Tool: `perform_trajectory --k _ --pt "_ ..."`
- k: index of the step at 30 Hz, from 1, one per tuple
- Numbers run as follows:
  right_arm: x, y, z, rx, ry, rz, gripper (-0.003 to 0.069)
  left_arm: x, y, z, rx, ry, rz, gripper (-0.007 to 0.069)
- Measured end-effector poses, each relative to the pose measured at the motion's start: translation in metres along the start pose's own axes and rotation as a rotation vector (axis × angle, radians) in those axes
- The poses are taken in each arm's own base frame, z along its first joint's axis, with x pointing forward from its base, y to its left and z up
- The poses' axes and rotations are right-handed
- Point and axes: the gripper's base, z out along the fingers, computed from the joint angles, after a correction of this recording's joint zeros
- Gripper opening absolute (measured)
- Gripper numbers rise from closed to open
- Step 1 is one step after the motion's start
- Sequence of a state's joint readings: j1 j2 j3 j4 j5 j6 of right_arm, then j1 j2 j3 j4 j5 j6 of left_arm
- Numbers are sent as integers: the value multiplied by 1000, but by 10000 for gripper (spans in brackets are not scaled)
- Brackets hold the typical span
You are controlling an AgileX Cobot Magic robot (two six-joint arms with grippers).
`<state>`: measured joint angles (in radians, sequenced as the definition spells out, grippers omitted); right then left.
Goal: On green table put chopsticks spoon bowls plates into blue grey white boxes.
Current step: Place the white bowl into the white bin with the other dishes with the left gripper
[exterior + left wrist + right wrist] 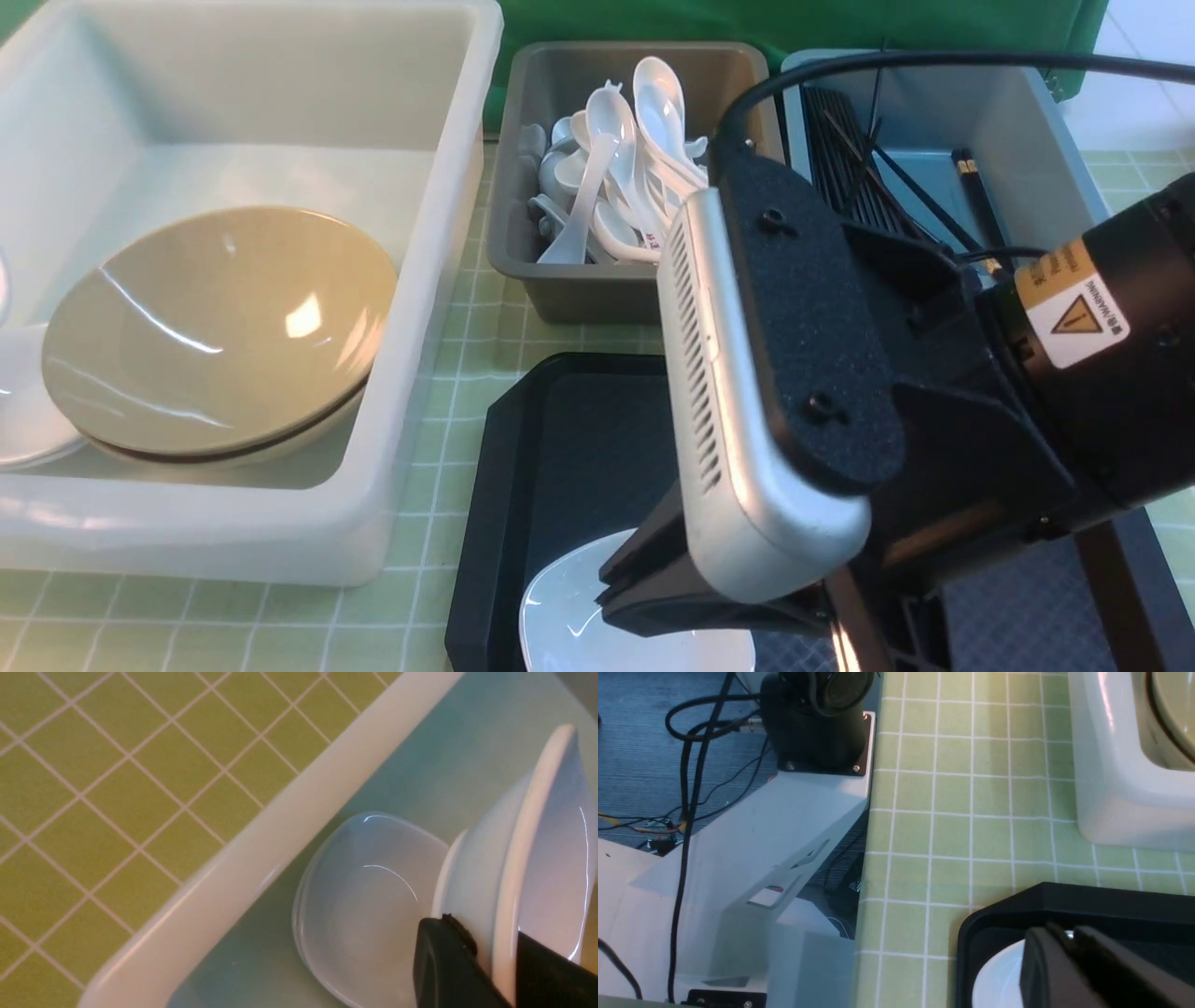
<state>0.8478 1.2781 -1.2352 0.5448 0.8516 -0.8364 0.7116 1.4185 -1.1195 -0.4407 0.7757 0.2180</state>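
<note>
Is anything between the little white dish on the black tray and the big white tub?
Nothing visible: only green gridded table separates the black tray, holding the small white dish, from the milky white plastic tub.

Front view faces twelve o'clock over the counter [467,336]. Left wrist view sits close above the white box [261,858]; right wrist and front share the black tray [1064,896].

the right arm [1102,392] is wearing matte black casing, with a yellow-and-white triangle warning label [1074,308] wrapping it. a silver slotted camera housing [738,439] is sitting against a black textured bracket [812,308] bearing two screws [772,220]. a black cable [934,61] is arching above. the right end effector [1064,938] is showing blunt black fingers.
</note>
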Motion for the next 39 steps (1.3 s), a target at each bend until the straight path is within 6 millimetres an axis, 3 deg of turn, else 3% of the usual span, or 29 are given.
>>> perform_trajectory --k 2,9,17,21,30,31,35,39 --pt "0 0 0 1 -1 0 69 0 2 5 -1 14 -4 15" --pt "0 -1 1 3 0 1 78 9 6 50 2 165 -23 15" --pt "2 -6 11 -10 24 15 84 14 -3 63 -51 192 -12 22" --pt "3 -7 14 -15 34 20 90 17 -5 64 -99 212 -18 74" --pt "4 -8 16 -23 46 23 90 21 -15 57 -127 232 -6 318" --pt "4 -8 16 -24 47 23 90 21 -16 52 -127 224 -8 386" --pt "4 -7 16 -27 49 23 92 19 -19 40 -122 194 1 511" --pt "5 -7 16 -33 55 23 97 18 -22 30 -116 165 7 568"
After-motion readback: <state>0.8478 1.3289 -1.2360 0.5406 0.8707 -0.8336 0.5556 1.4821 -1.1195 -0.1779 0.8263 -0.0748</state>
